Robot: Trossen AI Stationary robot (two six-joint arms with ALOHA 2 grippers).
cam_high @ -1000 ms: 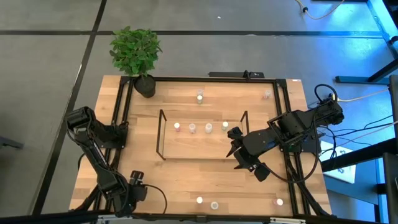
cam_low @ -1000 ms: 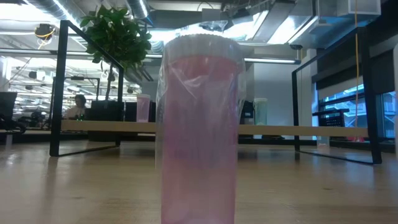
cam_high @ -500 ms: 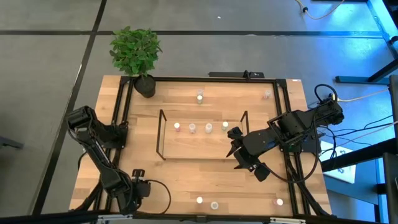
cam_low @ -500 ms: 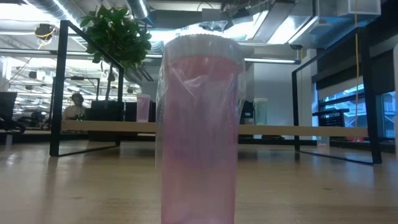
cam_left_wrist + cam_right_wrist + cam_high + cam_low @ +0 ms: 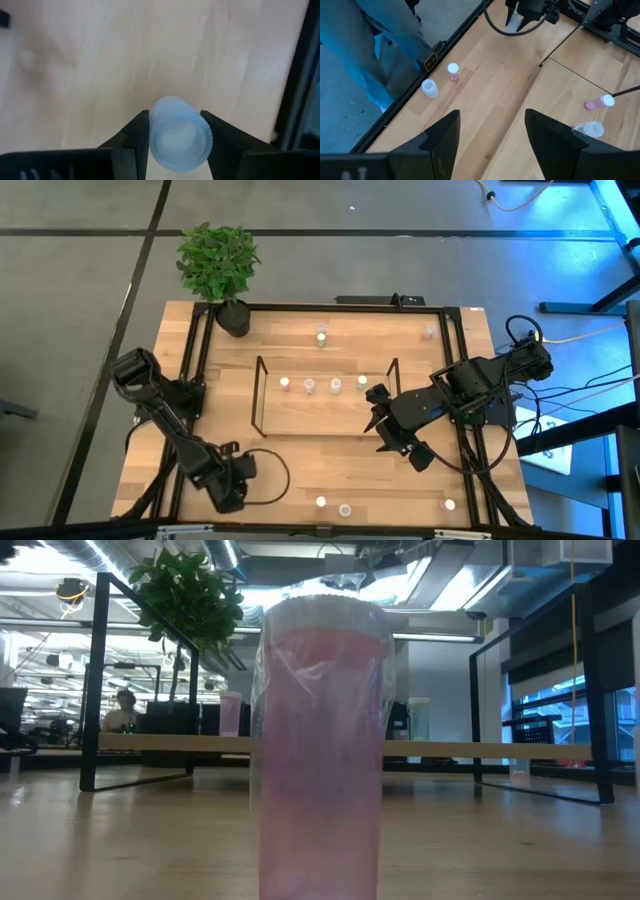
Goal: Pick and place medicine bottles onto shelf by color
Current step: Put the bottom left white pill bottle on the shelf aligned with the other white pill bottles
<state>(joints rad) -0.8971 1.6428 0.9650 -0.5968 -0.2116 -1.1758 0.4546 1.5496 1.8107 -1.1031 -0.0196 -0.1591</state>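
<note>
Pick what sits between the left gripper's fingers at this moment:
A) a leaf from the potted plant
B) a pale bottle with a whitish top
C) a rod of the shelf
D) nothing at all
B: in the left wrist view the left gripper has both fingers against a pale bottle.

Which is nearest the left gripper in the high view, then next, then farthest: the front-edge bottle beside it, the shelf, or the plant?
1. Front-edge bottle, just to the right of the left gripper.
2. Shelf, mid-table, farther back.
3. Plant, at the back-left corner.
</note>
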